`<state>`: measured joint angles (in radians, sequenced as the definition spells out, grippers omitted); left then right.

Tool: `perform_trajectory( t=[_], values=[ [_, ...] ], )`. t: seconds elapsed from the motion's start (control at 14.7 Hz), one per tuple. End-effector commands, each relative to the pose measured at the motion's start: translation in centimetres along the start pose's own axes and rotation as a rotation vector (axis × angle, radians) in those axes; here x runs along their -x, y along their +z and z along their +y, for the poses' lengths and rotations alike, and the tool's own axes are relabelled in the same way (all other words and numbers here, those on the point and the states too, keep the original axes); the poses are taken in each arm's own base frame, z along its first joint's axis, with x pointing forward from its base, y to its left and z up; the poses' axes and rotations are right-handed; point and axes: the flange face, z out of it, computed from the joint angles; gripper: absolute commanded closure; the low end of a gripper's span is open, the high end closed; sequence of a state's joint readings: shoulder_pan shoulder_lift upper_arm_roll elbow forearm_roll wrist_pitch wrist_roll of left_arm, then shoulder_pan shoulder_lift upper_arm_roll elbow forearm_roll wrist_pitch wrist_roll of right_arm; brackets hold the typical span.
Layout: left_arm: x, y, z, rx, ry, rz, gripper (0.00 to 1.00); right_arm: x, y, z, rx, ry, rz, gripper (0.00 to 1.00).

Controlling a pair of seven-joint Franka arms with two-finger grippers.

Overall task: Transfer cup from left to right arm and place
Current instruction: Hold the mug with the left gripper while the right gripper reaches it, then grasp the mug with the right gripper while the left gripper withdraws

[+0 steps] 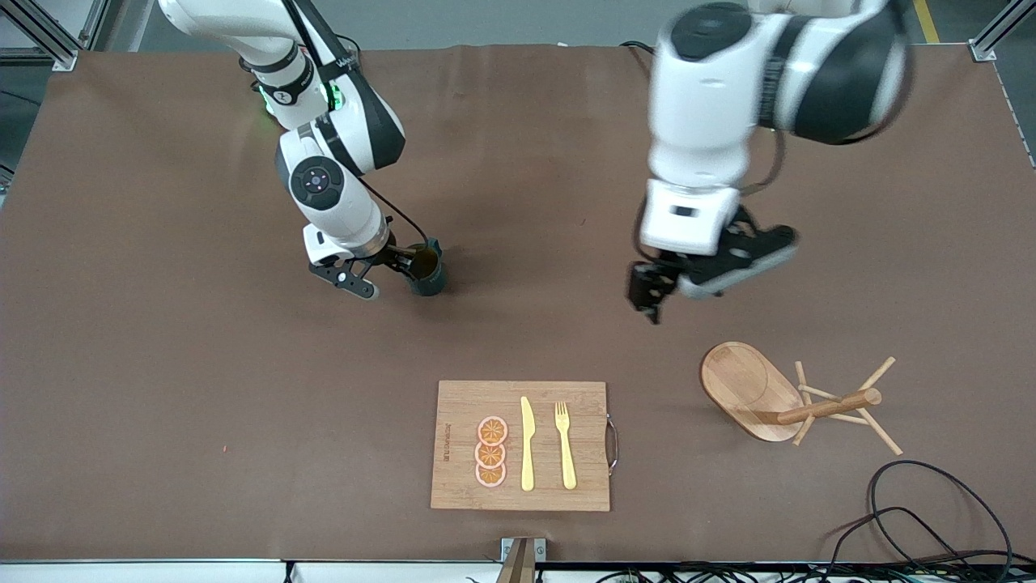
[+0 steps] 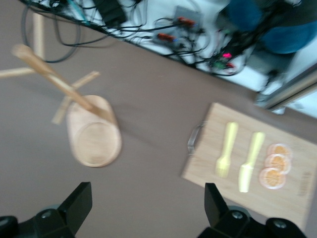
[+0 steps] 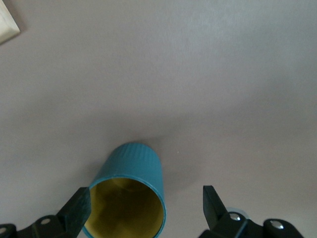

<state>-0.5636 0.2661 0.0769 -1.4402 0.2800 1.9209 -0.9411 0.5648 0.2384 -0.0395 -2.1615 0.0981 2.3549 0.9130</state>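
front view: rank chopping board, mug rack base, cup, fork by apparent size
1. chopping board, clearly largest.
2. oval wooden base of the mug rack.
3. and 4. cup and yellow fork: unsure. The fork is longer but thin, and the right gripper partly covers the cup.

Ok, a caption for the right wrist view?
Open right gripper above the upright teal cup on the brown table.
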Motion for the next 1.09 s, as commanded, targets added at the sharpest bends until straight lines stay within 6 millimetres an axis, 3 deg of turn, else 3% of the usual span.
perform_trajectory(
  t=[0.0,0.27,0.41,0.54,0.75,1.02],
  values=[
    [-2.7,-1.2,-5.1,-0.040,0.055,-0.066,0.00,1.5,0.3,0.8,-0.002,0.013,0.000,0.00],
    [-6.3,-3.9,-13.1,-0.061,0.090,-0.133,0.00,2.3,1.2,0.6,0.013,-0.001,-0.007,0.00],
    [-7.8,-4.4,-17.3,-0.012,0.075,-0.206,0.00,3.1,1.7,0.4,0.024,-0.015,-0.012,0.00],
    [-8.5,-4.9,-20.6,-0.001,0.168,-0.255,0.00,3.4,2.2,0.3,0.033,-0.023,-0.015,0.00],
    [-8.8,-4.5,-24.1,0.029,0.216,-0.333,0.00,3.4,3.3,0.4,0.051,-0.024,-0.021,0.01],
    [-8.3,-5.3,-26.5,0.048,0.230,-0.339,0.00,3.3,3.8,0.4,0.048,-0.024,-0.018,0.18]
  ],
)
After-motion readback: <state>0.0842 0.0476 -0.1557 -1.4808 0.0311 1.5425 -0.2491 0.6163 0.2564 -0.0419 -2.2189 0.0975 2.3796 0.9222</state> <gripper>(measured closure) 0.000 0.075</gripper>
